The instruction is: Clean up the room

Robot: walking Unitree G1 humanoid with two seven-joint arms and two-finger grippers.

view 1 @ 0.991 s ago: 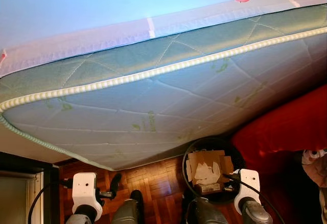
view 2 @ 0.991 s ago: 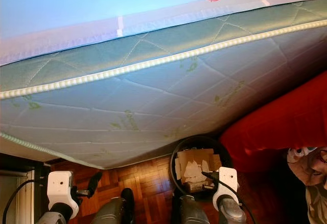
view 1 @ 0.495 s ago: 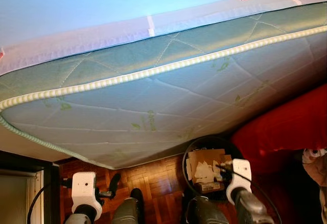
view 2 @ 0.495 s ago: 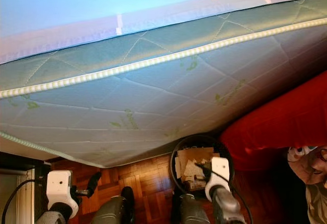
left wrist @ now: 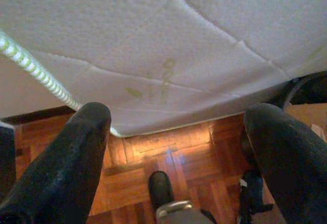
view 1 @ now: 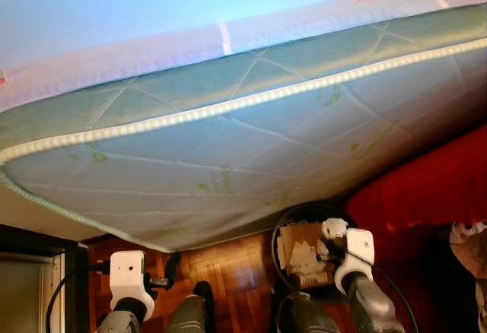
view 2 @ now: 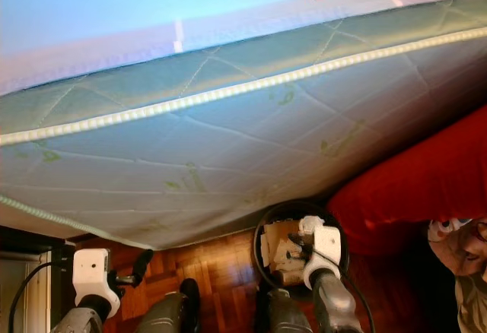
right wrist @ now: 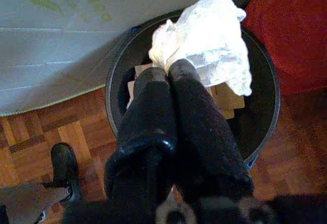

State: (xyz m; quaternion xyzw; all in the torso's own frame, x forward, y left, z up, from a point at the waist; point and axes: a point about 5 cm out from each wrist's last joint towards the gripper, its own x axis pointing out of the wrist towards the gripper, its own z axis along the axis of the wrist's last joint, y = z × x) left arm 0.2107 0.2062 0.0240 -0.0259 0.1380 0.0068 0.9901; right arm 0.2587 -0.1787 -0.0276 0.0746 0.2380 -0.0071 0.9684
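A round black trash bin [view 1: 283, 225] stands on the parquet floor at my feet, with cardboard scraps [view 1: 298, 239] and paper inside. My right gripper [right wrist: 168, 69] is shut on a crumpled white plastic wad [right wrist: 204, 40] and holds it over the bin's opening; the wad [view 1: 333, 229] also shows from the head, at the tip of the right arm [view 1: 356, 255]. My left gripper [left wrist: 176, 127] hangs open at my left side with nothing between its fingers, over bare floor.
A large quilted mattress [view 1: 228, 143] stands in front of me, beside the bin. A red cushion or sofa [view 1: 426, 185] lies to the right of the bin. A dark cabinet edge [view 1: 38, 242] stands at the far left. My feet [view 1: 204, 295] rest on the parquet.
My right arm has swung left and forward, with the white wad now over the bin's opening. The left arm has barely moved.
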